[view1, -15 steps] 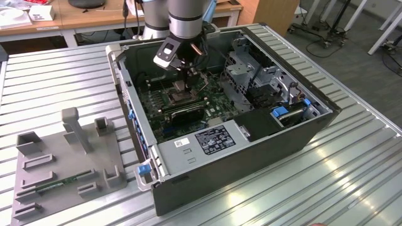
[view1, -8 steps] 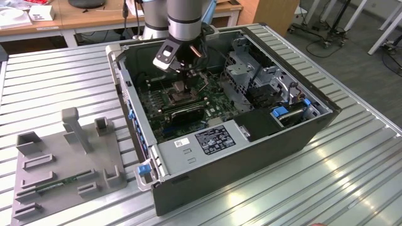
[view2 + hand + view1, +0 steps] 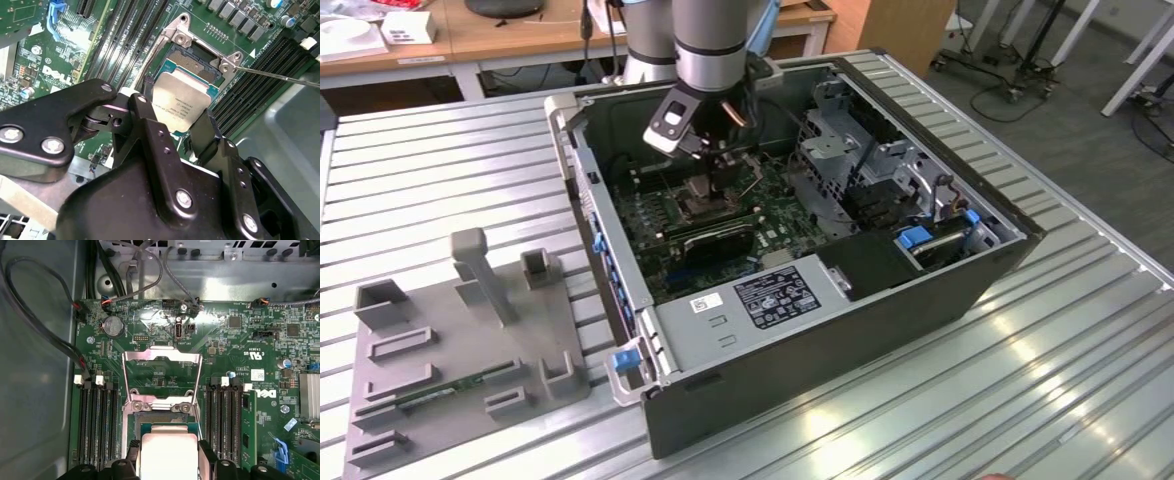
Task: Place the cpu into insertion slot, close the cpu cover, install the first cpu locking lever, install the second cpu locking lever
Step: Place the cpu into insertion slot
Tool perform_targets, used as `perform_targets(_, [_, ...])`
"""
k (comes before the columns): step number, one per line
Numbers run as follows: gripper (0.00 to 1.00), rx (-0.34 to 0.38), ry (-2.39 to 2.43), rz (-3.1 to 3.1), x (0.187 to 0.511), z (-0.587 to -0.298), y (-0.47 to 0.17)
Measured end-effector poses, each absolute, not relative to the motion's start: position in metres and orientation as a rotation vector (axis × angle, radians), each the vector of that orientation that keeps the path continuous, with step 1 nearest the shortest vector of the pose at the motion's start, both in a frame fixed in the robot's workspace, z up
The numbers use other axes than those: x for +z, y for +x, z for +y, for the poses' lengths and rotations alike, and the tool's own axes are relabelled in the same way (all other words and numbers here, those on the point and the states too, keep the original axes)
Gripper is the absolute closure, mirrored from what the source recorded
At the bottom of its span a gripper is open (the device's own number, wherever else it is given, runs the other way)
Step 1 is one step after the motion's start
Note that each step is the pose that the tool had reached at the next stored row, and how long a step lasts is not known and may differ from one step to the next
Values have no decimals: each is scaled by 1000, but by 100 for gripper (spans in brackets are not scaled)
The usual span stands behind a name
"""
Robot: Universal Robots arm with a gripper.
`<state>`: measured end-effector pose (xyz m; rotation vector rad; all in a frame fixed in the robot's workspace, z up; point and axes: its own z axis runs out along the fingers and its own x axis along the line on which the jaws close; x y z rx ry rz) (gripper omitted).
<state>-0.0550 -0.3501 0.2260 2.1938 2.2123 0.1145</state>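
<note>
My gripper (image 3: 177, 120) is shut on the cpu (image 3: 181, 102), a small square chip with a pale silvery face, and its black fingers (image 3: 155, 135) clamp two opposite edges. In the first wrist view the cpu (image 3: 169, 452) hangs over the near part of the insertion slot (image 3: 162, 419), whose dark contact field still shows beyond it. The cpu cover (image 3: 162, 356), a silvery frame with a square window, is swung open and lies back past the slot. A thin locking lever (image 3: 280, 76) sticks out beside the slot (image 3: 192, 60). In the exterior view the gripper (image 3: 716, 182) reaches down into the open computer case.
Long black memory slots (image 3: 97, 422) flank the socket on both sides, one holding a green module (image 3: 248, 432). Cables (image 3: 125, 270) run along the case wall. A metal drive cage (image 3: 854, 160) and power supply (image 3: 767, 295) crowd the case. A grey fixture (image 3: 467, 330) sits on the ribbed table.
</note>
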Motion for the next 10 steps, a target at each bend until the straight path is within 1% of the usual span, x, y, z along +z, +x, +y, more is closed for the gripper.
perform_targets(10, [46,124,2198,2216,217,-350,-56])
